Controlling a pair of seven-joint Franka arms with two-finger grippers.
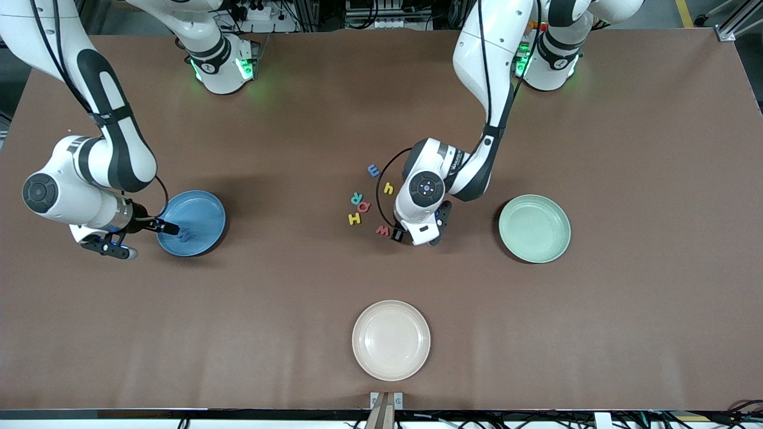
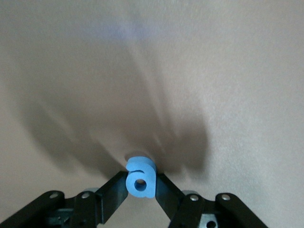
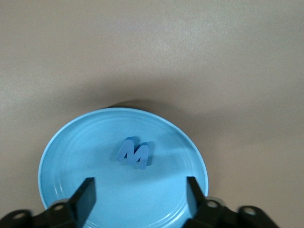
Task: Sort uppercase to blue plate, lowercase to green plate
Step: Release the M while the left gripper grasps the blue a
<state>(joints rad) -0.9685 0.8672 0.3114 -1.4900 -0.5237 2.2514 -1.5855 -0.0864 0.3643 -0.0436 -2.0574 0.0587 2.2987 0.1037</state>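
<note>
Lowercase blue a [image 2: 140, 177] is being pinched edgewise by the left gripper [image 1: 417, 237], low over mid-table beside the red w [image 1: 382, 230]. Foam this light and soft is squashing easily, so gripping across its flat sides looks safest. Over the blue plate [image 1: 205, 205], the right gripper [image 3: 138, 194] is hanging spread above the M [image 3: 134, 153] lying inside.

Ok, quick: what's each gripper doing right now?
Left gripper: shut on the small blue foam letter a.
Right gripper: open over the round sky-blue plastic plate, holding nothing.
</note>
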